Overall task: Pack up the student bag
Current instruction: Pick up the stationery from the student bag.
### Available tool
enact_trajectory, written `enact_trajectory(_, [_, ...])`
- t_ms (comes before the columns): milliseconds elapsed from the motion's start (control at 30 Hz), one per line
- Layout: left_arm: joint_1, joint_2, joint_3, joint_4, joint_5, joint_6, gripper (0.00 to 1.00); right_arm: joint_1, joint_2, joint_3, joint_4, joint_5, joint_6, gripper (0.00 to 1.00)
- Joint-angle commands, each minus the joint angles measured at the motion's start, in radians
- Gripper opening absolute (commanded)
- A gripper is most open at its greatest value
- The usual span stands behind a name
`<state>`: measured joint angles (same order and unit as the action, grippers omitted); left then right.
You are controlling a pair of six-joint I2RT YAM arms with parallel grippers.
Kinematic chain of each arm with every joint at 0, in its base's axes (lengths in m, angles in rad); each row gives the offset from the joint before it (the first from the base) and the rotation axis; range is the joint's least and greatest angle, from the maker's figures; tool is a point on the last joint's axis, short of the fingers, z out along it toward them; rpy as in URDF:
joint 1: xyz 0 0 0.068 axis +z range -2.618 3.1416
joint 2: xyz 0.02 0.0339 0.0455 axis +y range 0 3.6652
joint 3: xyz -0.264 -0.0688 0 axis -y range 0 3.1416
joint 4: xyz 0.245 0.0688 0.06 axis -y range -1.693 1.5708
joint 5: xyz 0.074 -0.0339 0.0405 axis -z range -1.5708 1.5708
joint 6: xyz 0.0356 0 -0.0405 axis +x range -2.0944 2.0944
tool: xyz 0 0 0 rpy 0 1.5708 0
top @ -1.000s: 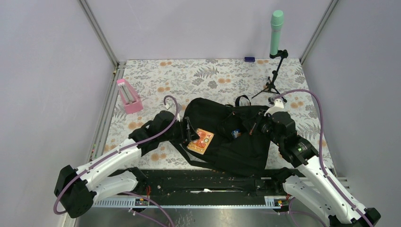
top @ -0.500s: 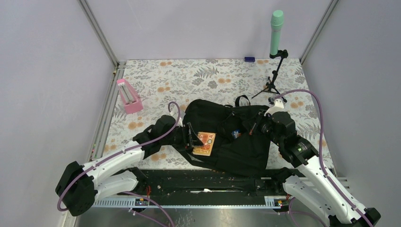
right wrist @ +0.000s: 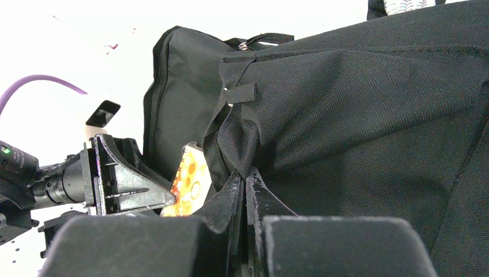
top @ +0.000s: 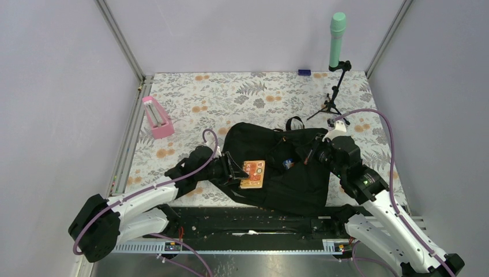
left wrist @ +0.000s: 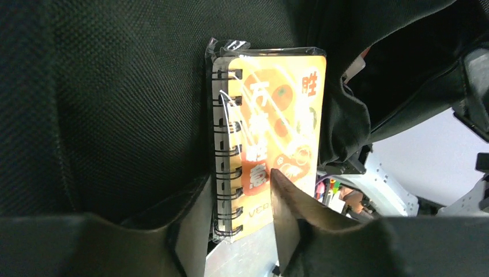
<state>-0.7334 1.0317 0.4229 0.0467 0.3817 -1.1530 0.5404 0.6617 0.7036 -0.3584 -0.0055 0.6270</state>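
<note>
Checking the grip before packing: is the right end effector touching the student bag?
Touching. The right wrist view shows the right end effector pinched shut on a fold of the student bag.

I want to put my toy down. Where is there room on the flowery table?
The flowery table is bare behind the bag, between the pink holder and the tripod. It is crowded at the bag, where the left gripper, right gripper and notebook meet.

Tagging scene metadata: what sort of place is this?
Probably a lab robot test cell: bare walls on aluminium frame posts, two arms bolted to a floral-covered table, and a tripod stand.
</note>
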Motion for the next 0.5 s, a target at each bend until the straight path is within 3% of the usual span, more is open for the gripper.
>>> enact_trajectory(0, [-0.008,-0.028,0.014,0.054,-0.049,-0.028,0.36,0.007,-0.013,0.085,0.107,-0.041,0.023,0.0])
enact_trajectory(333, [-0.007,-0.167,-0.008,0.066,-0.125,-0.074,0.0,0.007,-0.006,0.084,0.107,-0.042,0.019,0.0])
enact_trajectory(467, [-0.009,-0.179,0.028,0.065,-0.122,-0.048,0.0,0.007,-0.011,0.083,0.107,-0.039,0.02,0.0])
